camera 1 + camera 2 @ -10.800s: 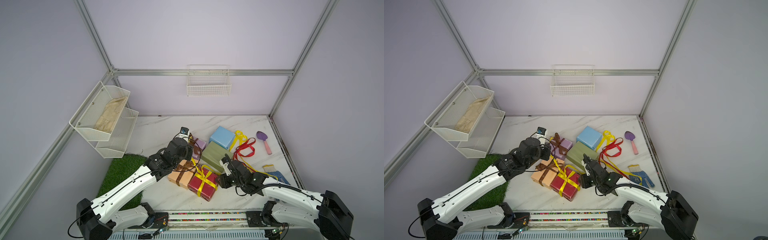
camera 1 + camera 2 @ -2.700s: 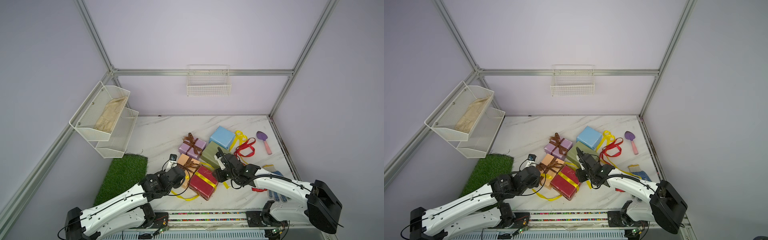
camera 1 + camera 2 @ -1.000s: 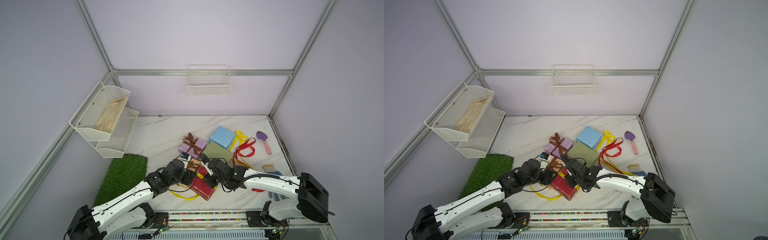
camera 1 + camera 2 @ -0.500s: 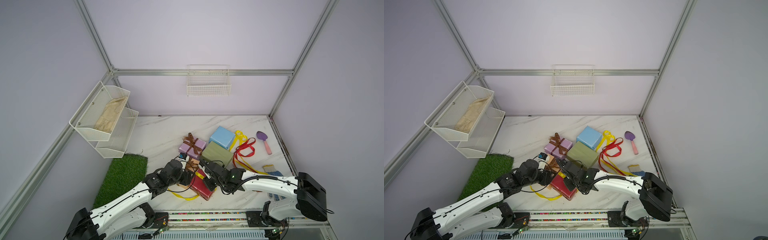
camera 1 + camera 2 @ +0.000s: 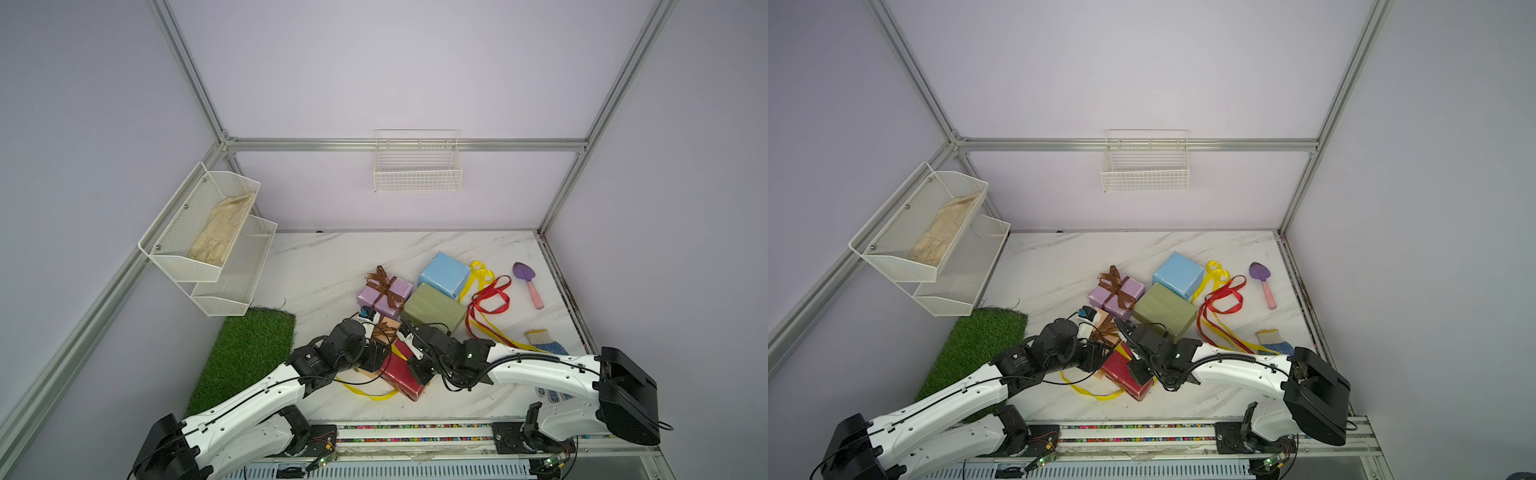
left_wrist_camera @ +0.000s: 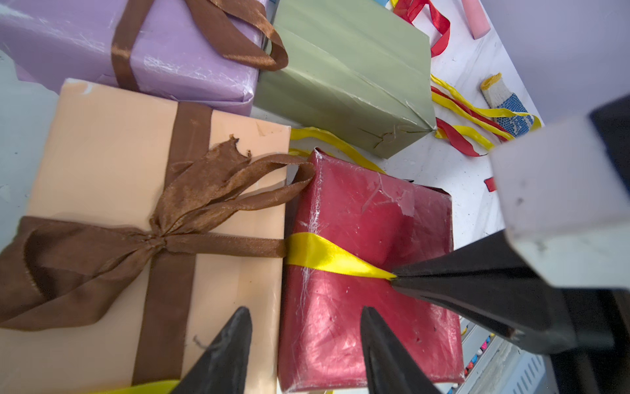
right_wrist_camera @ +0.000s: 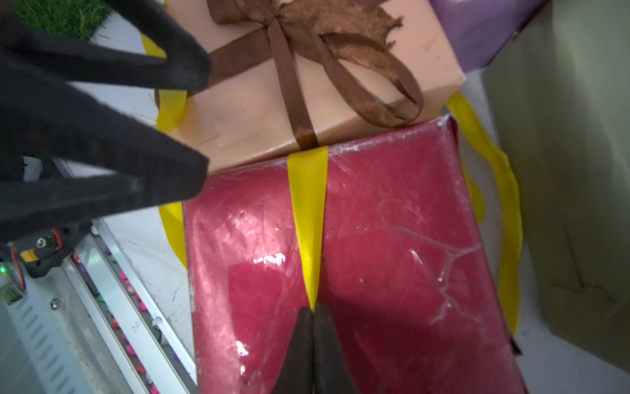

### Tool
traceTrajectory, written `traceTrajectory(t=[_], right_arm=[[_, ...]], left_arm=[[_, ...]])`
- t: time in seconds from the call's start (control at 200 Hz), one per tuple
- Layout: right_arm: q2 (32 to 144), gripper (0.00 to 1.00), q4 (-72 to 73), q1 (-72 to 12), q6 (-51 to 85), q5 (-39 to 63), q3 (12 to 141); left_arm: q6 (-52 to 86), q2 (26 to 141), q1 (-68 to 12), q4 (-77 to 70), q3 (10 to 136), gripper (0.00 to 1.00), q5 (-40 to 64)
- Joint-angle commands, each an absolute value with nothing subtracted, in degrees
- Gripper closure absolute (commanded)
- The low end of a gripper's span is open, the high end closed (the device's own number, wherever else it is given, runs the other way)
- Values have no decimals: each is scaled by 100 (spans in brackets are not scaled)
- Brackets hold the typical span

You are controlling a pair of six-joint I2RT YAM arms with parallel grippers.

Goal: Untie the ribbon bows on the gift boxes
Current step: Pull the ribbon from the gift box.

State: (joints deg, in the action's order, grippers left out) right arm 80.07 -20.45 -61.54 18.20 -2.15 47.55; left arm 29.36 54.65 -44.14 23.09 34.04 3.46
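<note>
- In both top views the arms cover most of the dark red box (image 5: 400, 375) and the peach box (image 5: 395, 321). You cannot see either gripper's tips there.
- Your right gripper (image 7: 312, 312) has its jaws pressed together, pinching the yellow ribbon (image 7: 308, 191) over the top of the dark red box.
- That ribbon runs straight from the edge touching the peach box to the pinch. It narrows as it goes and lines up with the peach box's brown band.
- Your left gripper (image 6: 305, 314) is spread and holds nothing, its tips above the seam between those two boxes.
- You have five boxes: dark red, peach, the lilac box (image 5: 384, 296), the green box (image 5: 434, 309) and the blue box (image 5: 444, 274).
- One brown bow (image 6: 191, 201) is tied on the peach box, and another is on the lilac box.
- A second yellow ribbon (image 5: 478, 272) and one red ribbon (image 5: 488, 297) lie loose on the table (image 5: 332, 257) beside the blue and green boxes.
</note>
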Motion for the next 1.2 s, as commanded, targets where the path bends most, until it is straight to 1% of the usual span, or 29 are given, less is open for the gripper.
traceTrajectory(t=[0.0,0.195,0.315,0.46,0.56,0.665,0.985,1.195], right_arm=[[7919,100,-1960,-6196,1883,-228,4681],[7800,100,-2057,-6009,2224,-798,4831],[7508,100,-2047,-5874,2280,-963,5005],[7459,100,-2073,-5845,2122,-967,5370],[7523,100,-2172,-5836,2092,-1142,5623],[7522,100,-2223,-5828,2084,-1289,5775],[7346,100,-2467,-5771,1737,-1581,6337],[7373,100,-2628,-5748,1531,-1582,6739]], left_arm=[[2853,5544,-4377,2067,3384,48,614],[2754,5598,-4377,1943,3393,50,859],[2675,5606,-4377,1894,3402,55,989],[2635,5734,-4386,1752,3410,60,1151],[2765,5874,-4427,1672,3404,68,848],[2842,5991,-4508,1603,3410,72,629],[2909,6182,-4906,1426,3411,75,-1],[2968,6595,-5180,1381,3533,79,-346]])
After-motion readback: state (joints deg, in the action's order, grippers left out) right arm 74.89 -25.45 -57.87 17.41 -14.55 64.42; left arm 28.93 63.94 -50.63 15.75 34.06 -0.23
